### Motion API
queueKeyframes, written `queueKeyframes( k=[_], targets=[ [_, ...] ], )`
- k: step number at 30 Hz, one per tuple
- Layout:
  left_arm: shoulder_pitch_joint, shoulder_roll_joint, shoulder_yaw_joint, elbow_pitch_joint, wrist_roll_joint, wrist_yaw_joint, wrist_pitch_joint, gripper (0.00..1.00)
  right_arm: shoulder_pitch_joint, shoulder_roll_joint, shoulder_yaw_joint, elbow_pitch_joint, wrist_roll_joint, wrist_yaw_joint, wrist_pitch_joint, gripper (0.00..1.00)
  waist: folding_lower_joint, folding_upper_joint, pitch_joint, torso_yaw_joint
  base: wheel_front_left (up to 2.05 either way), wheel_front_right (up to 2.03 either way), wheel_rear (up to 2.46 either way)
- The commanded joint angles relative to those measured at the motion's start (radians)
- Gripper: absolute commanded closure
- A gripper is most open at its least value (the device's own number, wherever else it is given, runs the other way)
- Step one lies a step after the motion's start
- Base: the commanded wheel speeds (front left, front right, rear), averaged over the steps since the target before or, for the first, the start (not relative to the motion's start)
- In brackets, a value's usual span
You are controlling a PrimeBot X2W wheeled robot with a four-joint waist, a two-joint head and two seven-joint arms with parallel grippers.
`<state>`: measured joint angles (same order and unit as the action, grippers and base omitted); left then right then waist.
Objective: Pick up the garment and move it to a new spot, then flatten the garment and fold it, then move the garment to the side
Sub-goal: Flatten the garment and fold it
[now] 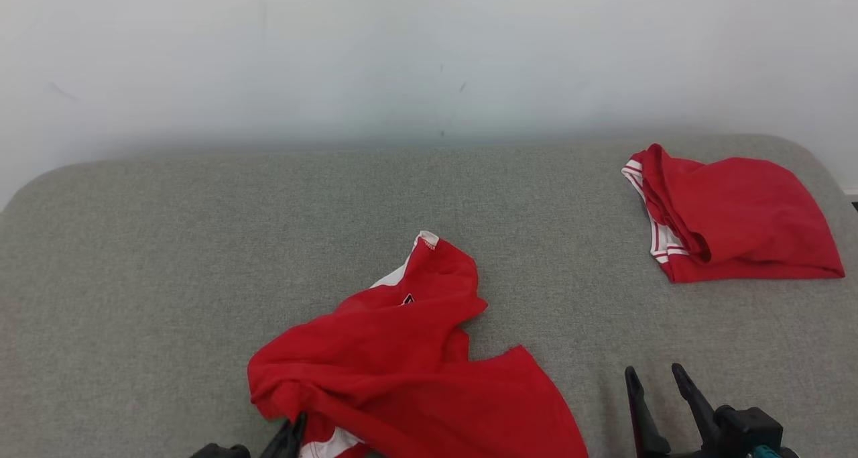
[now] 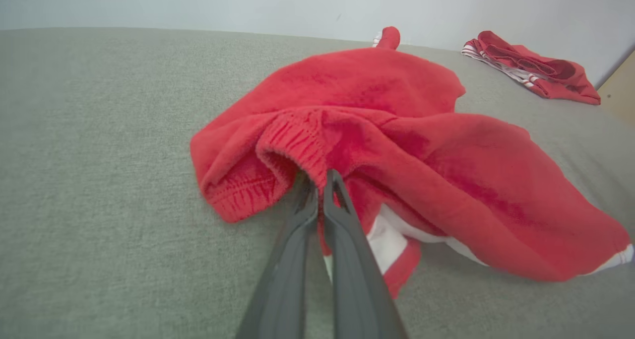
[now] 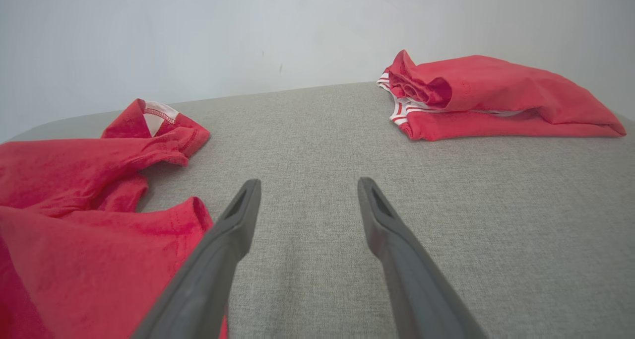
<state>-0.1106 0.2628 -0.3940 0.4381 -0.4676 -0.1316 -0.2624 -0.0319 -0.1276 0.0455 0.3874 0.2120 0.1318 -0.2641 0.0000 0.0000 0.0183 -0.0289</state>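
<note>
1. Setting: a table (image 1: 134, 243) covered in grey woven fabric, with rounded far corners, stands against a plain pale wall (image 1: 402, 42).
2. Left tool (image 2: 320, 180): the two dark fingers are pressed together with almost no gap. Their tips meet at the ribbed edge (image 2: 292, 140) of the garment (image 2: 397, 130), and red cloth is pinched between them. In the head view the left tool (image 1: 293, 426) sits at the bottom edge, with its tips at the near left side of the garment (image 1: 402, 364).
3. Right tool (image 3: 307, 185): the fingers are spread wide and hold nothing. They are above bare table fabric, just beside the garment's (image 3: 74, 230) right edge. In the head view the right tool (image 1: 653, 372) is at the lower right, clear of the cloth.
4. Garment: red, crumpled and unfolded, it lies on the near middle of the table. One narrow part reaches towards the wall and shows a white lining at its tip. White trim shows at the near edge beside the left tool.
5. Second garment (image 1: 737, 210): red with white striped trim, it lies folded at the far right corner of the table, well apart from both tools and from the first garment.
</note>
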Motion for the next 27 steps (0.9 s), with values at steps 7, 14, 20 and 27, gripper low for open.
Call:
queueKeyframes(
  k=[7, 14, 20, 27],
  targets=[
    [0.07, -0.033, 0.007, -0.002, 0.012, 0.002, -0.002, 0.0, 0.041, -0.016, -0.003, -0.012, -0.001, -0.003, 0.0, 0.0, 0.0, 0.0, -0.022, 0.022, 0.0, 0.0, 0.0],
    [0.145, -0.073, 0.068, -0.042, 0.026, 0.002, -0.002, 0.0, 0.079, -0.044, 0.028, -0.043, 0.007, -0.003, 0.0, 0.0, 0.0, 0.0, -0.037, 0.045, 0.0, 0.0, 0.0],
    [0.212, -0.107, 0.122, -0.063, 0.058, 0.002, -0.002, 0.0, 0.18, -0.083, 0.129, -0.071, 0.022, -0.003, 0.0, 0.0, 0.0, 0.0, -0.054, 0.06, 0.0, 0.0, 0.0],
    [0.23, -0.12, 0.146, -0.068, 0.083, 0.002, -0.002, 0.0, 0.234, -0.099, 0.178, -0.07, 0.034, -0.003, 0.0, 0.0, 0.0, 0.0, -0.051, 0.05, 0.0, 0.0, 0.0]
  ],
)
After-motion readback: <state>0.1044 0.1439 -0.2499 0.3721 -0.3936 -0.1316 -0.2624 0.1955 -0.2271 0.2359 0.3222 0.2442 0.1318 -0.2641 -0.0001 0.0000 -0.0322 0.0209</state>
